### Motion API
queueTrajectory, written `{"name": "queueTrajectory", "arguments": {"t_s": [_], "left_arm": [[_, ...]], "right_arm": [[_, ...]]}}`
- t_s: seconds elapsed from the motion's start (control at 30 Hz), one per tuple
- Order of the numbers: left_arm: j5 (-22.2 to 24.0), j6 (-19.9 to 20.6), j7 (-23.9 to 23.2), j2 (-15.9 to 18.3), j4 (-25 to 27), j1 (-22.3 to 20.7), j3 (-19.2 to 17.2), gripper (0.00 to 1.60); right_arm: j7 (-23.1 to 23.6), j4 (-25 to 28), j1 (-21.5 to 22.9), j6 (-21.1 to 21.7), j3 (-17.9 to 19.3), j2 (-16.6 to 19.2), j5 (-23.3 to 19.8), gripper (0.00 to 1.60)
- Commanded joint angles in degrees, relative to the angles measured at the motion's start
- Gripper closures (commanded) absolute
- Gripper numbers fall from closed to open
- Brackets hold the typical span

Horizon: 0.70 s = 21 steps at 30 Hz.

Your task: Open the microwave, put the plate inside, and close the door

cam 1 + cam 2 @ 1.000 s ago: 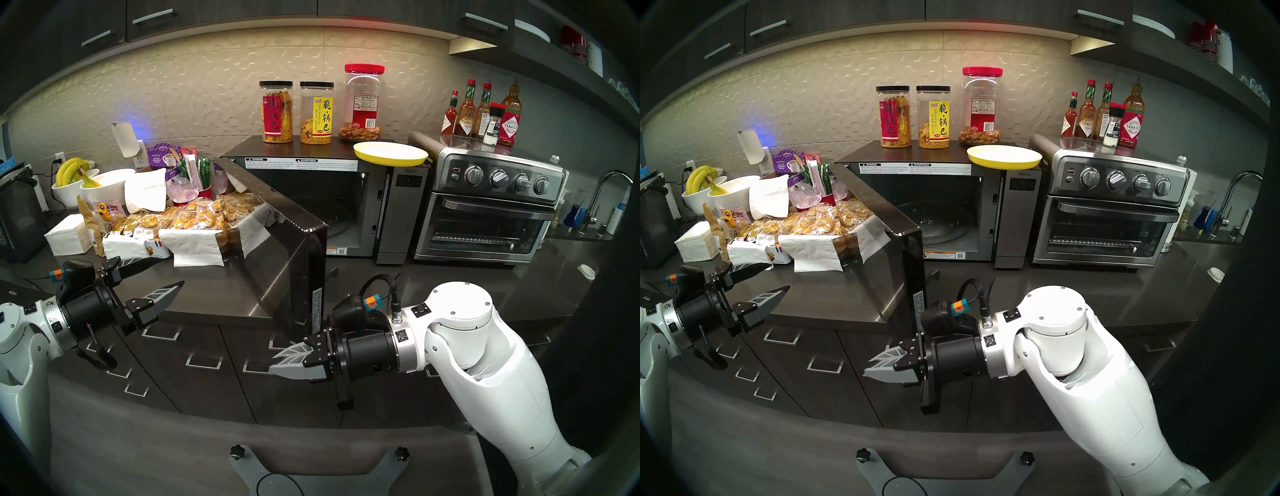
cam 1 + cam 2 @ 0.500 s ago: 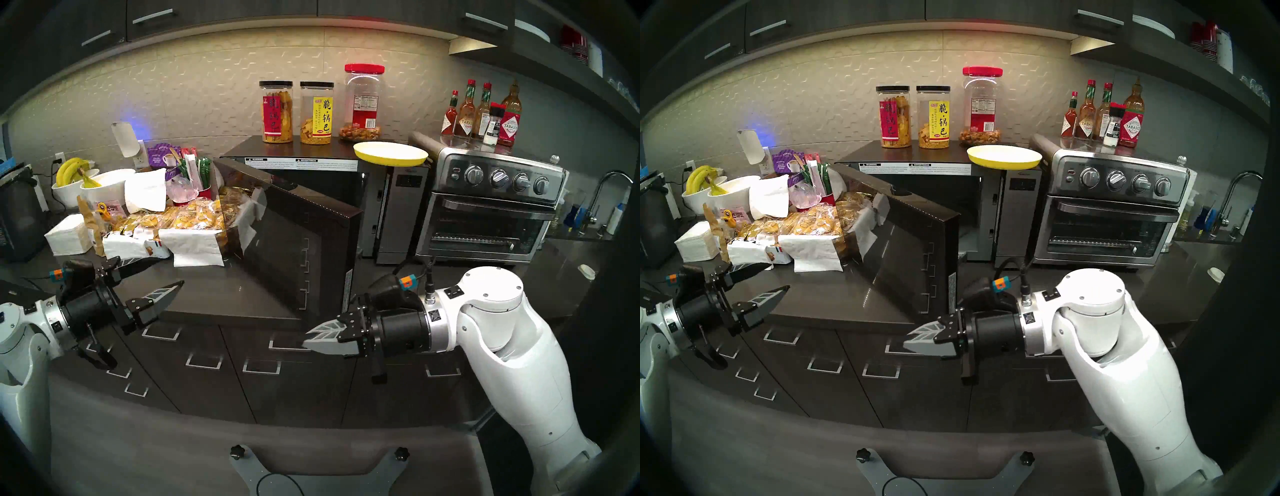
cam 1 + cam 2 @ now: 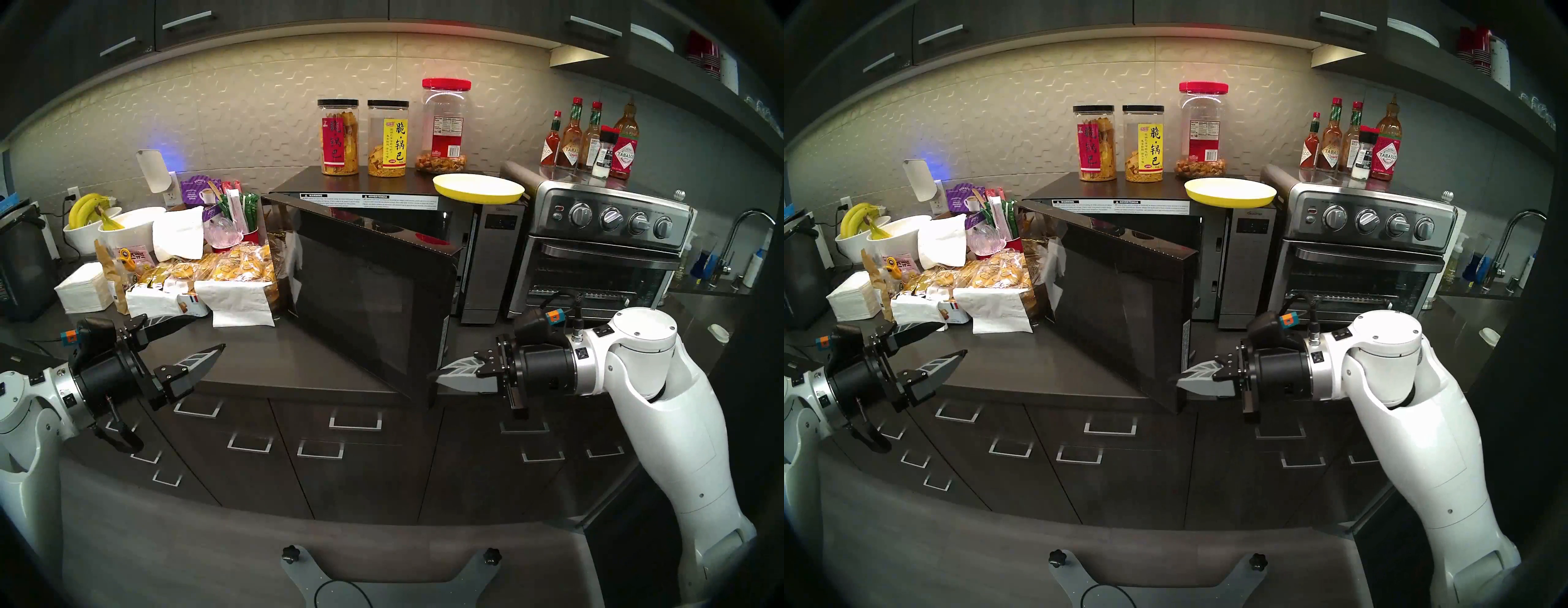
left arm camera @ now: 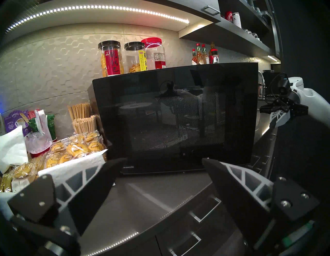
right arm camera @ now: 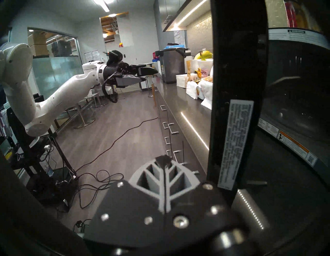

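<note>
Round, shallow, bright yellow plate (image 3: 478, 188) with a paler cream inner face: lying flat on the top right corner of the boxy dark-cased microwave (image 3: 494, 263), front rim jutting a little past the top edge, just beside the stainless toaster oven with four knobs (image 3: 602, 259). Probably rigid, light, smooth-glazed and so slippery; likely to chip if dropped or knocked against the oven. Best taken at the overhanging front rim, one finger above and one beneath, kept level.

Below it, wide glossy black glass door (image 3: 365, 293) of the microwave, hinged at the left, standing partly open at a slant, free edge toward the right. Stiff, heavy-looking, swinging on its hinge; best pushed flat on the panel or hooked behind the free edge.

Right gripper (image 3: 445, 373) pressed together on nothing, tips just beside the lower free corner of the door; contact not certain. Left gripper (image 3: 203, 335) spread wide and empty, held level over the dark countertop (image 3: 271, 361), well apart from the door.

Cavity apparently without the plate, so that step judged not yet done.
</note>
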<state>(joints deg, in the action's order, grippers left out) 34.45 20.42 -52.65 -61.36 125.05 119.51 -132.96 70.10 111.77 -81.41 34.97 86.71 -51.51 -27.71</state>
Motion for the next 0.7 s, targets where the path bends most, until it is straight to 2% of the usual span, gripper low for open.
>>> {"name": "queueTrajectory", "arguments": {"t_s": [0.0,0.33,0.67], "left_arm": [[0.1,0.2,-0.1,0.2,0.4,0.0,-0.4,0.00],[0.1,0.2,-0.1,0.1,0.4,0.0,-0.4,0.00],[0.0,0.2,-0.1,0.1,0.4,0.0,-0.4,0.00]], "right_arm": [[5.7,-2.7,3.5,-1.9,0.9,2.8,-2.0,1.60],[6.4,-7.7,8.4,-3.9,-1.3,4.1,-1.7,1.60],[2.9,-13.2,13.8,-5.8,-5.8,1.4,1.6,1.60]]}}
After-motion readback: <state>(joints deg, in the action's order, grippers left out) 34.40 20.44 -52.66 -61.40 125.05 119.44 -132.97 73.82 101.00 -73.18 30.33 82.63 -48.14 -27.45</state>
